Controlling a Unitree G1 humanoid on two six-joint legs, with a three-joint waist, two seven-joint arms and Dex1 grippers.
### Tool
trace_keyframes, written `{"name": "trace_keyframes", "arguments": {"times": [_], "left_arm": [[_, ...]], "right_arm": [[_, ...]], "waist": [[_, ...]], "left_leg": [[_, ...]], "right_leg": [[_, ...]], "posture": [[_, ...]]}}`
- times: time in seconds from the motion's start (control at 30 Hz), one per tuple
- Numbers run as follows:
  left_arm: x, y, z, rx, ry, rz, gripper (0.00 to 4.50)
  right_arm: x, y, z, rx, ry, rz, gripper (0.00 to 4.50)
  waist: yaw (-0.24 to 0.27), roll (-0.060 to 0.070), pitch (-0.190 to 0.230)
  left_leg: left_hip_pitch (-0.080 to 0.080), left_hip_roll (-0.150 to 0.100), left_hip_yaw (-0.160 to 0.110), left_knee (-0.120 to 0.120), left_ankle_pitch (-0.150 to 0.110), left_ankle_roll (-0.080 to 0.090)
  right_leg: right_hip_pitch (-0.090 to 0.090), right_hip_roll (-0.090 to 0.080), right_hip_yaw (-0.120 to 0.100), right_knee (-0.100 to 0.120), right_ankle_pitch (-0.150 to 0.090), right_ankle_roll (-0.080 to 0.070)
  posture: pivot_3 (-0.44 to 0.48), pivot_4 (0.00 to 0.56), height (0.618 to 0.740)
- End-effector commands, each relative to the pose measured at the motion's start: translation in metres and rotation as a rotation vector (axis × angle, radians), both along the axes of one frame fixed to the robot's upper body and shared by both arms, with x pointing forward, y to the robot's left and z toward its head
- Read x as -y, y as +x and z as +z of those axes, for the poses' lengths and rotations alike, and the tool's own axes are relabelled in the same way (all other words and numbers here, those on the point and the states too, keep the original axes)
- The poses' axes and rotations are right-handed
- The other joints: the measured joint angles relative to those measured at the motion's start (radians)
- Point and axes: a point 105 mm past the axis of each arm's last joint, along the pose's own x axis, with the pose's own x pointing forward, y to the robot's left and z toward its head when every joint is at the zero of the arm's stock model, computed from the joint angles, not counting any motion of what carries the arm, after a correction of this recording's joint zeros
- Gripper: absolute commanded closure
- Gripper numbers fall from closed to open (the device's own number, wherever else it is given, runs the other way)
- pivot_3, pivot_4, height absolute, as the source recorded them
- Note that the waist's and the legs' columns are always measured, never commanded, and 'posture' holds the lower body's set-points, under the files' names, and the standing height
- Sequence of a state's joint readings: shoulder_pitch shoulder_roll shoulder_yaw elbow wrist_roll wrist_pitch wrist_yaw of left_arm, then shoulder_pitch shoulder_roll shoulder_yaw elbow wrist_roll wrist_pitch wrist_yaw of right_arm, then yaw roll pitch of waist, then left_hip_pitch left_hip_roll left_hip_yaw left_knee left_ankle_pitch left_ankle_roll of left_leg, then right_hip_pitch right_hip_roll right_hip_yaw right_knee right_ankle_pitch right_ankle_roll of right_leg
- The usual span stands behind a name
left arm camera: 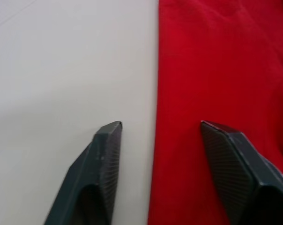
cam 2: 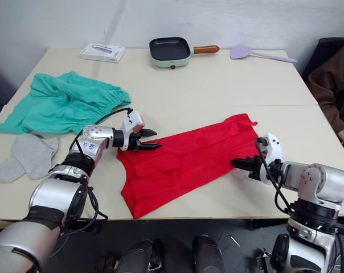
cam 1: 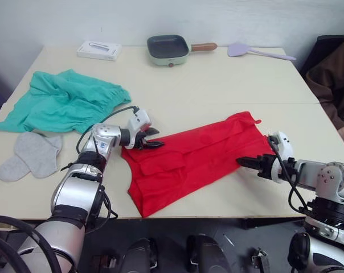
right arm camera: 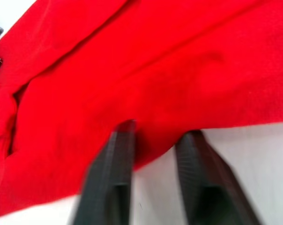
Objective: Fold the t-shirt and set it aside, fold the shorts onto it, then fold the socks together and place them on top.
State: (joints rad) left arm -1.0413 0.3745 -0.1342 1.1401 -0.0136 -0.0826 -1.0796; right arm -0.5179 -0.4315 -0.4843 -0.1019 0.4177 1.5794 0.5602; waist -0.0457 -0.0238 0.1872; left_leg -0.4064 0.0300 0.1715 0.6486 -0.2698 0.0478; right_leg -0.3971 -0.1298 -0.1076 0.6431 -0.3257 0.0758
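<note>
The red t-shirt [cam 1: 195, 159] lies as a long folded band across the middle of the table. My left gripper [cam 1: 155, 140] is open at the band's left end, and in the left wrist view its fingers [left arm camera: 108, 140] straddle the cloth's edge [left arm camera: 216, 70]. My right gripper [cam 1: 241, 162] is at the right lower edge, open, with the hem [right arm camera: 155, 103] reaching between its fingertips. The teal shorts [cam 1: 64, 102] lie crumpled at the far left. The two grey socks [cam 1: 29, 154] rest flat in front of them.
Along the table's back edge stand a white box [cam 1: 99, 50], a small pan [cam 1: 168, 49] with a wooden handle and a lilac spatula [cam 1: 254, 51]. A person's brown sleeve [cam 1: 334, 79] shows at the right. The table's front edge [cam 1: 217, 215] runs close below the shirt.
</note>
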Motion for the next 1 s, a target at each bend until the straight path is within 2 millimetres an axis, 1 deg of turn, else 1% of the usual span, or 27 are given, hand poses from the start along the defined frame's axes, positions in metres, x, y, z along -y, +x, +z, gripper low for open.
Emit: {"name": "trace_keyframes", "arguments": {"times": [0.03,0.13,0.2,0.3,0.37,0.43,0.47,0.57,0.67,0.77,0.93,0.97,1.0], "left_arm": [[-0.006,-0.010,-0.016,-0.123,0.018,-0.012,3.03],[-0.016,-0.003,-0.004,-0.061,-0.018,0.077,3.96],[-0.021,-0.005,0.002,-0.035,-0.049,0.110,4.49],[-0.022,-0.011,0.005,-0.012,-0.077,0.140,4.49],[-0.020,-0.025,0.004,0.007,-0.120,0.168,4.49],[-0.018,-0.040,0.005,0.052,-0.168,0.240,4.49],[-0.016,-0.047,0.006,0.057,-0.189,0.268,4.49],[-0.006,-0.067,0.011,0.054,-0.258,0.333,4.49],[0.001,-0.084,0.013,0.061,-0.283,0.398,4.49],[0.004,-0.092,0.010,0.074,-0.277,0.476,4.49],[0.009,-0.104,0.003,0.042,-0.260,0.486,4.49],[0.008,-0.104,0.003,0.030,-0.265,0.491,4.28],[0.008,-0.105,0.004,0.019,-0.259,0.464,4.05]], "right_arm": [[-0.004,0.004,-0.003,0.007,0.003,-0.002,4.50],[-0.008,0.015,0.003,0.060,-0.005,-0.005,4.50],[-0.007,0.024,0.008,0.103,-0.027,-0.003,4.50],[-0.007,0.034,0.012,0.139,-0.047,0.003,4.50],[-0.008,0.055,0.022,0.227,-0.080,0.005,4.50],[-0.015,0.078,0.031,0.297,-0.135,0.034,4.50],[-0.018,0.086,0.033,0.319,-0.166,0.053,4.50],[-0.029,0.108,0.038,0.389,-0.241,0.110,4.50],[-0.036,0.126,0.042,0.439,-0.310,0.137,4.50],[-0.041,0.136,0.045,0.463,-0.355,0.146,4.50],[-0.045,0.138,0.049,0.469,-0.370,0.207,4.50],[-0.045,0.137,0.051,0.458,-0.342,0.211,4.50],[-0.043,0.134,0.054,0.454,-0.319,0.229,4.31]], "waist": [[-0.001,0.000,0.000],[-0.010,0.000,0.000],[-0.015,0.000,0.000],[-0.015,0.000,0.000],[-0.016,0.000,0.000],[-0.025,0.002,0.001],[-0.028,0.002,0.001],[-0.027,0.003,0.002],[-0.013,0.002,0.002],[-0.007,0.003,0.002],[-0.007,0.003,0.002],[-0.007,0.003,0.002],[-0.007,0.003,0.002]], "left_leg": [[0.000,0.000,0.000,0.000,0.000,0.000],[0.000,0.000,0.001,0.000,0.000,0.000],[0.000,0.000,0.001,0.000,0.000,0.000],[0.001,0.000,0.001,0.000,0.000,0.000],[0.000,0.000,0.001,0.000,0.000,0.000],[0.001,0.000,0.003,0.000,0.000,0.000],[0.001,-0.001,0.002,-0.001,0.000,0.000],[0.001,-0.001,0.002,-0.001,0.001,0.001],[0.000,-0.001,0.002,0.000,0.001,0.000],[0.000,-0.001,0.002,0.000,0.001,0.001],[0.000,-0.001,0.002,0.000,0.001,0.001],[0.000,-0.001,0.002,-0.001,0.001,0.001],[0.000,-0.001,0.002,-0.001,0.002,0.001]], "right_leg": [[0.000,0.000,0.000,0.000,0.000,0.000],[0.000,0.000,0.000,0.000,0.000,0.000],[0.000,0.000,0.001,0.000,0.000,0.000],[0.000,0.000,0.001,0.001,0.000,0.000],[0.000,0.000,0.001,0.001,0.000,0.000],[0.000,0.000,0.003,0.002,0.000,0.000],[0.000,0.000,0.003,0.002,0.000,0.000],[0.000,0.000,0.003,0.002,0.000,0.000],[0.000,0.000,0.002,0.002,0.000,0.000],[0.000,0.000,0.002,0.001,0.000,0.000],[0.001,0.000,0.002,0.000,0.000,0.000],[0.001,0.000,0.002,0.000,0.000,0.000],[0.001,0.000,0.002,0.000,0.000,0.000]], "posture": [[0.000,0.150,0.740],[0.000,0.150,0.740],[0.000,0.150,0.740],[0.000,0.150,0.740],[0.000,0.150,0.740],[0.000,0.150,0.740],[0.000,0.150,0.740],[0.000,0.150,0.740],[0.000,0.150,0.740],[0.000,0.150,0.740],[0.000,0.150,0.740],[0.000,0.150,0.740],[0.000,0.150,0.740]]}}
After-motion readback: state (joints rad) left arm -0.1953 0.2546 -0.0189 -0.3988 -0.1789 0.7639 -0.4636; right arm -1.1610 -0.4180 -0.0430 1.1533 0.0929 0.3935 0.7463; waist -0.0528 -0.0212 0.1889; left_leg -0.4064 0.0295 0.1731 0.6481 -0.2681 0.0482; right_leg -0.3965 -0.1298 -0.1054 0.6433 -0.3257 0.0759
